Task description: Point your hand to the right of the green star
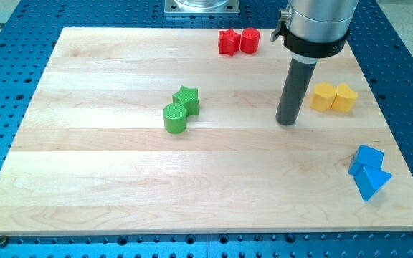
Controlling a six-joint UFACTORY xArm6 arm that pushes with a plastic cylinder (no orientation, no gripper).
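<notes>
My tip (pixel 287 122) rests on the pale wooden surface (pixel 106 193), well to the view's right of the green star-shaped block (pixel 187 98) that touches a green cylinder block (pixel 174 118) mid-board, so nothing gets nudged; there is no pincer.

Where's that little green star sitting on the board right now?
The green star sits a little left of the board's middle, touching the green cylinder at its lower left. My tip stands well off to its right.
</notes>
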